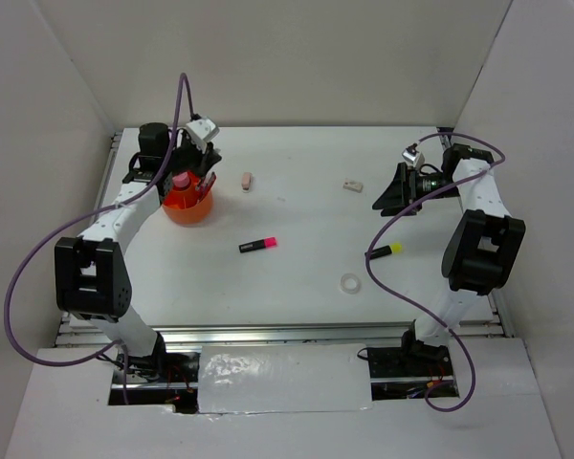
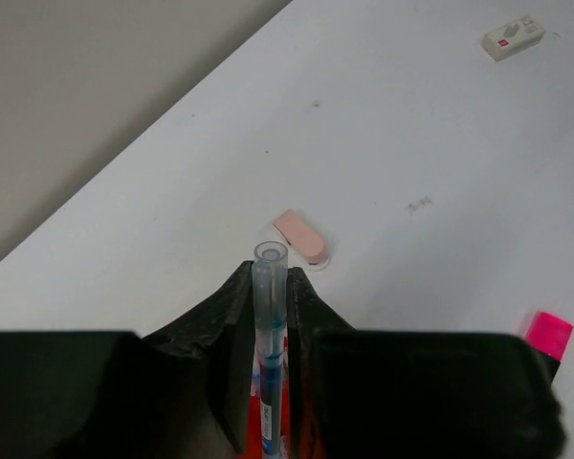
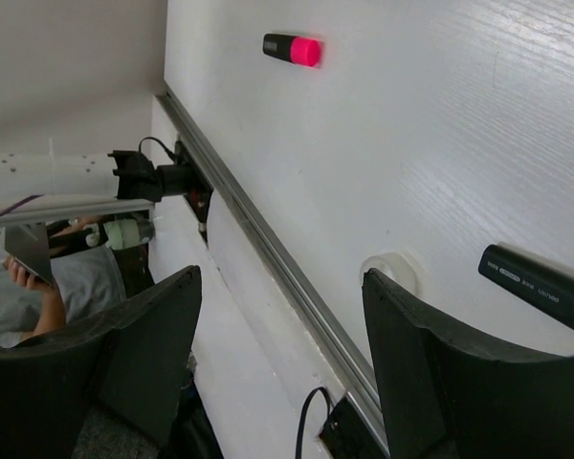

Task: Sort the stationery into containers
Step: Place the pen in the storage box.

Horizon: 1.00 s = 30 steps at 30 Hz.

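Thin blue pen, upright, clamped between the left fingers above the orange tub at the far left of the surface. Pink highlighter, yellow-black highlighter and tape ring lie loose nearer. Right fingers spread wide, empty, far right.

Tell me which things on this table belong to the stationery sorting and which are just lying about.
Job: orange tub, blue pen in the left fingers, pink eraser, white eraser, pink highlighter, yellow-black highlighter, tape ring.
Lying about: purple cables, shiny sheet at the near edge.
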Tool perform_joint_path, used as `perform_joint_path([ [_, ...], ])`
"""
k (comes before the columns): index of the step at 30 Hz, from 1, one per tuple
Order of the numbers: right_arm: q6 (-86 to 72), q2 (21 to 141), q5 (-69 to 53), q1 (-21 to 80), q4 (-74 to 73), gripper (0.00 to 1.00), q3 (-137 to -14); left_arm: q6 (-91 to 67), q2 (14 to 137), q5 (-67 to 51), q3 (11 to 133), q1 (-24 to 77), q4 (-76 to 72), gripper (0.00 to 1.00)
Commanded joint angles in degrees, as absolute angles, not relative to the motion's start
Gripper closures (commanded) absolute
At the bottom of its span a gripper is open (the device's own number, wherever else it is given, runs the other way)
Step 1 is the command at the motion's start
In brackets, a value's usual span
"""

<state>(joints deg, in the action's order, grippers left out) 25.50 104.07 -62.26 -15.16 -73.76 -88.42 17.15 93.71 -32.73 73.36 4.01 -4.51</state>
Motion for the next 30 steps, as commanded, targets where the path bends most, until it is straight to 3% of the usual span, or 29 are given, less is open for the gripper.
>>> perform_joint_path([
  [1,26.8,103.7,-62.5,-15.4,-73.4,0.26,-87.8,20.7,94.0,-33.0,73.4,3.1,-8.8,0.97],
  [19,27.6,104.2,-62.1,-15.3,-73.7,0.26,-87.2,20.2,95.3,-35.4,69.9,0.3,-9.3,0.90],
  [21,27.7,104.1,-61.9,-15.3,-73.6,0.26,-87.1,20.0,95.2,-35.4,69.2,0.2,-9.8,0.87],
  [25,27.6,104.1,-61.6,-15.2,-73.4,0.26,-86.7,19.4,95.2,-35.4,68.4,0.3,-10.1,0.69],
  [30,27.5,104.1,-61.4,-15.2,-73.1,0.26,-86.5,18.5,95.0,-35.8,67.9,0.3,-10.9,0.58],
])
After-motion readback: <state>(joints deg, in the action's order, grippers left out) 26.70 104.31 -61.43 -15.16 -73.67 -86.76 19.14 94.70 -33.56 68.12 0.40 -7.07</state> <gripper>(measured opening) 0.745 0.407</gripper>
